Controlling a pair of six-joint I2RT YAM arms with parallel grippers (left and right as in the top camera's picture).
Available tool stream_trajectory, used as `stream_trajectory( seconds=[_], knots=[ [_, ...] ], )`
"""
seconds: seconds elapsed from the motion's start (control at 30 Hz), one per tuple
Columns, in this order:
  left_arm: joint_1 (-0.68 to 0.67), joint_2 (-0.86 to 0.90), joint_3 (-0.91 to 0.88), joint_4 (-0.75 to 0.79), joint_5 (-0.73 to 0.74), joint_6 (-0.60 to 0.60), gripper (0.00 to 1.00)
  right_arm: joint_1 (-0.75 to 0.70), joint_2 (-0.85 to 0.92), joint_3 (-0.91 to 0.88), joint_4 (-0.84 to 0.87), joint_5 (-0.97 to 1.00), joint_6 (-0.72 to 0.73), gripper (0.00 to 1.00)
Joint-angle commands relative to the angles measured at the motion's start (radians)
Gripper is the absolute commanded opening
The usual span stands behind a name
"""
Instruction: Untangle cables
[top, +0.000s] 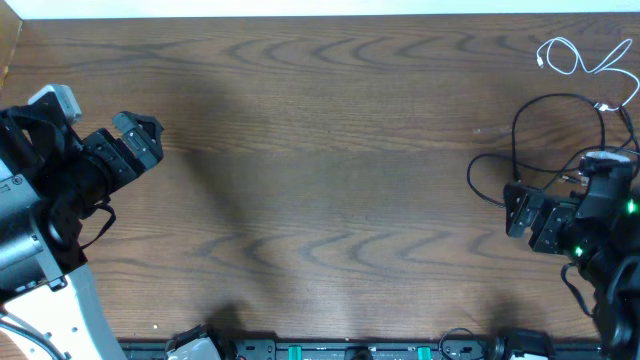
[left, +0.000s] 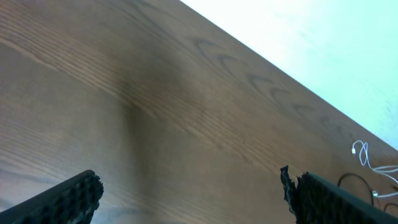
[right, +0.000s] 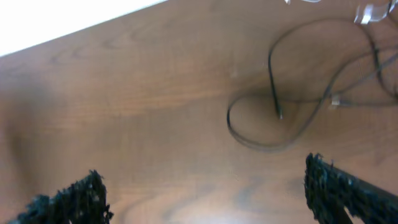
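The left gripper (top: 140, 126), blocky and black, hangs over bare board at the left edge. Its jaws are spread wide with nothing between them, and in its wrist view the pads (left: 73, 198) show a rough, nubbed rubber face. The right gripper (right: 202, 186) sits at the right edge, jaws equally wide and empty, with the same pebbled fingertips (right: 339, 190).

Both are over a dark brown wooden table (top: 320, 150) with a smooth matte top and long, arched grain lines.

Just beyond the right gripper lies the thin black cable (right: 272, 81), a glossy cord thrown in loose, overlapping round loops, one small plug end resting inside a loop.

Farther off, in the far right corner near the table's edge, the thin white cable (top: 578, 58) curls in small soft loops. Its lower end meets the black loops.
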Motion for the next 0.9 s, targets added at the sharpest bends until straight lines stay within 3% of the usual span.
stream_trajectory(
  seconds=[0.0,0.33,0.87],
  knots=[
    [0.002,0.004,-0.002,-0.003,0.01,0.018,1.0,0.014,-0.096,-0.12,0.106,0.007,0.011,0.99],
    [0.002,0.004,-0.002,-0.003,0.01,0.018,1.0,0.098,-0.457,-0.626,0.615,0.016,0.008,0.99],
    [0.002,0.004,-0.002,-0.003,0.009,0.018,1.0,0.122,-0.735,-1.056,1.057,0.083,0.008,0.99]
  ],
)
